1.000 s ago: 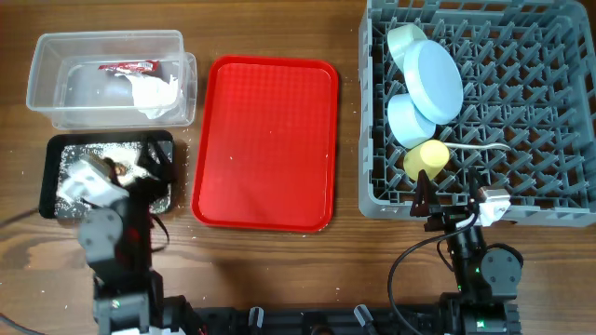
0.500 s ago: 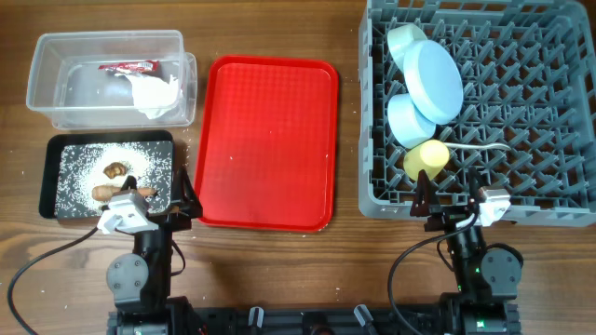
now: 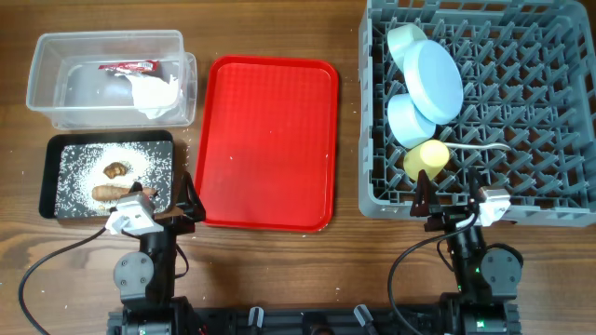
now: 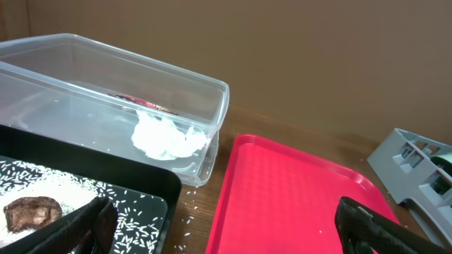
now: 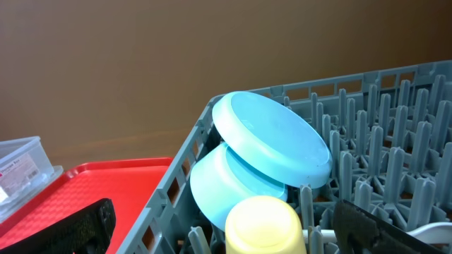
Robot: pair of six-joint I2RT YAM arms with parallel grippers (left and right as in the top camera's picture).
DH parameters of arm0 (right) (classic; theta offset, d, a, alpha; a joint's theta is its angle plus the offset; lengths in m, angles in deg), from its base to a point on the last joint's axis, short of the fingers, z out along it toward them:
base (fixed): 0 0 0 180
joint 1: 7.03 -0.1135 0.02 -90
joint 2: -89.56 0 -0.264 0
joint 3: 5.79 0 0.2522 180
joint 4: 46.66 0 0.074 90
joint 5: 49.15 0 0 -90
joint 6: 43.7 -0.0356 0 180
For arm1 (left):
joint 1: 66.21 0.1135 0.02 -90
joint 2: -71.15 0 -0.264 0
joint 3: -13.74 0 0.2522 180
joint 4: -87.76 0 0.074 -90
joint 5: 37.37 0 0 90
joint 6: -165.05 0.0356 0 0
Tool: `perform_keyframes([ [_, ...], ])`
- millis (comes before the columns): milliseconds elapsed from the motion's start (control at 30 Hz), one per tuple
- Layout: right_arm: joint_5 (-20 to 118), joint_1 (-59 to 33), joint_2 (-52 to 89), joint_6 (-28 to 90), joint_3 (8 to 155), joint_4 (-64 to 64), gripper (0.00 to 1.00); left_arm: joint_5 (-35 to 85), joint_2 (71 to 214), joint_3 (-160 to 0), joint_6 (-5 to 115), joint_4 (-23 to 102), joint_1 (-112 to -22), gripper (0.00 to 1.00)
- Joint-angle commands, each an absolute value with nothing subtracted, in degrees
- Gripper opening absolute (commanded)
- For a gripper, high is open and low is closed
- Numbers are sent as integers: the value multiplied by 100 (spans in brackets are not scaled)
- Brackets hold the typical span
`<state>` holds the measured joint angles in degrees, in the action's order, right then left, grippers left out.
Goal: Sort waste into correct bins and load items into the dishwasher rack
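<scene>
The grey dishwasher rack (image 3: 521, 112) holds a pale blue plate (image 3: 435, 81), two pale bowls (image 3: 410, 119) (image 3: 406, 40), a yellow cup (image 3: 425, 159) and a white spoon (image 3: 477, 149). The clear tub (image 3: 51, 79) holds the red-and-white wrapper (image 3: 128, 67) and white napkin (image 3: 154, 94). The black tray (image 3: 51, 172) holds white crumbs, a brown lump (image 3: 116, 170) and the sausage stick (image 3: 112, 192). My left gripper (image 3: 177, 207) is open and empty, raised near the tray's front right corner. My right gripper (image 3: 447, 207) is open and empty at the rack's front edge, near the cup (image 5: 268, 226).
A flat red serving tray (image 3: 265, 140) lies between the bins and the rack; it also shows in the left wrist view (image 4: 296, 197). A few white crumbs lie on the wood between the black tray and red tray (image 4: 187, 222).
My left arm has drawn back from over the black tray towards the front edge and settled there. The right arm has not moved.
</scene>
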<state>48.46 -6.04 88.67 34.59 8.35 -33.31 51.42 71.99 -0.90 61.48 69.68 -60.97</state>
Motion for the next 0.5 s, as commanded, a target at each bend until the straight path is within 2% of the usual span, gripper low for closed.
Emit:
perform_keyframes([
  [0,4787,-643,8928,3413,826,-3346,99,5181,7129,-38,6267,6971,-6139,100],
  [467,4787,-643,8928,3413,826,-3346,100,5181,7131,-38,6267,6971,-6139,100],
])
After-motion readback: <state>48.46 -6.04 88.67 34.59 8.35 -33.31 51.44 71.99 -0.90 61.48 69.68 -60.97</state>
